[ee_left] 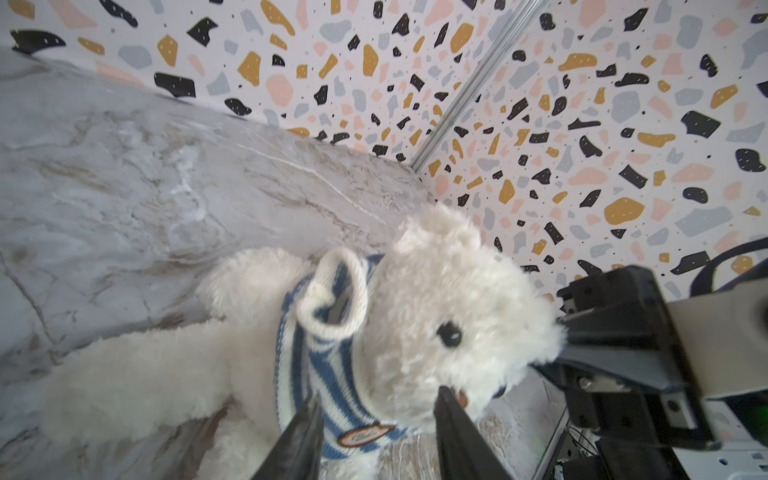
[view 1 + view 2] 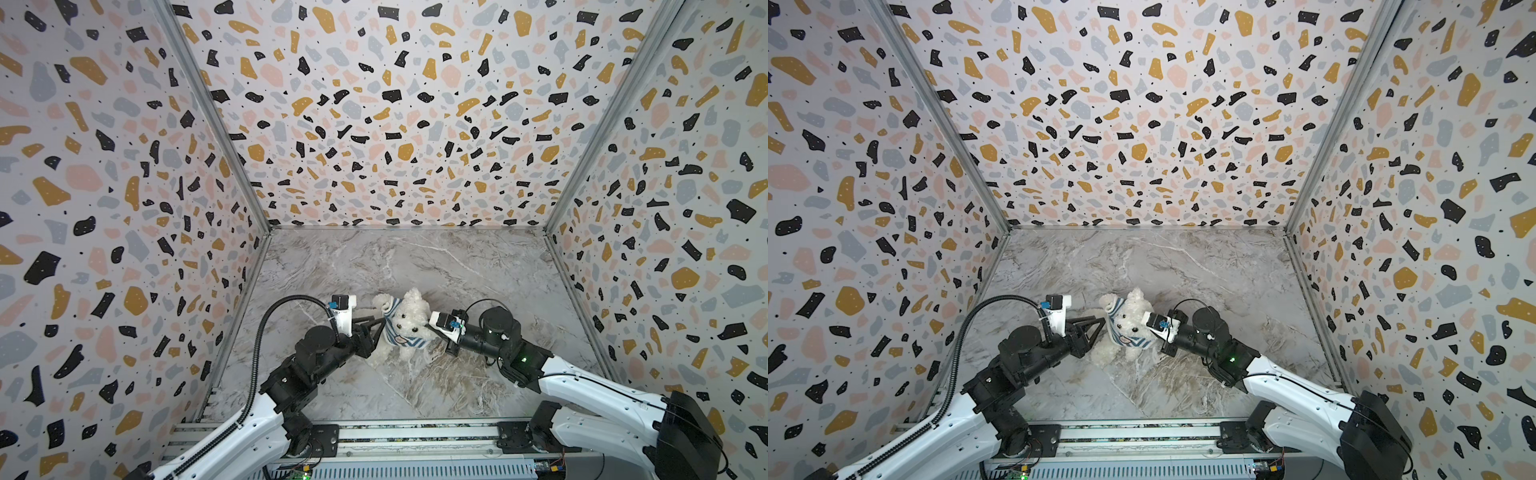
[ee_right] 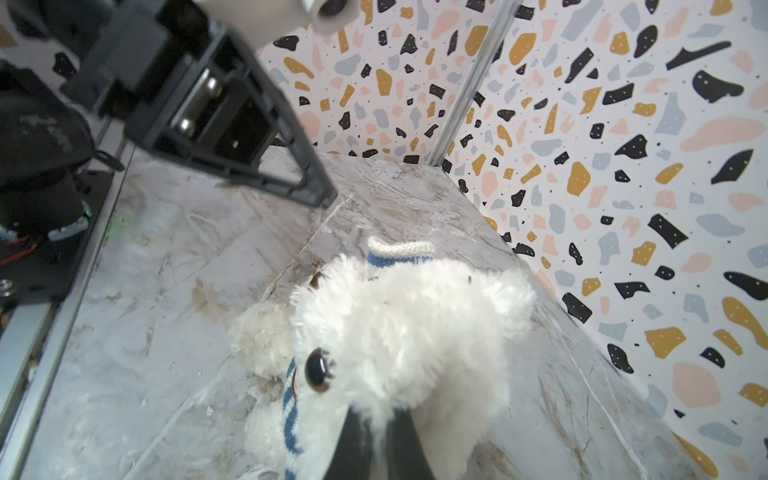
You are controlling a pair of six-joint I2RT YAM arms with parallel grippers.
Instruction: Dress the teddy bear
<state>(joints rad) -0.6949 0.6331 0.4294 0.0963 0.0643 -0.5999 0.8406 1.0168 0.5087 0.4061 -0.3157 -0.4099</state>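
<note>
The white fluffy teddy bear (image 2: 411,311) (image 2: 1136,316) lies on the marble floor, with a blue-and-white striped shirt (image 2: 392,330) (image 1: 328,374) round its neck and chest. In the left wrist view a cream sleeve cuff (image 1: 332,299) stands as an open loop beside the bear's raised arm (image 1: 249,282). My left gripper (image 2: 379,325) (image 1: 379,395) is open, its fingers on either side of the shirt's lower edge and brown badge (image 1: 365,434). My right gripper (image 2: 428,330) (image 3: 376,415) is shut on fur at the side of the bear's head (image 3: 407,332).
Terrazzo-patterned walls (image 2: 395,124) close the cell on three sides. The marble floor (image 2: 415,257) stretches behind the bear to the back wall. A metal rail (image 2: 415,432) with both arm bases runs along the front edge.
</note>
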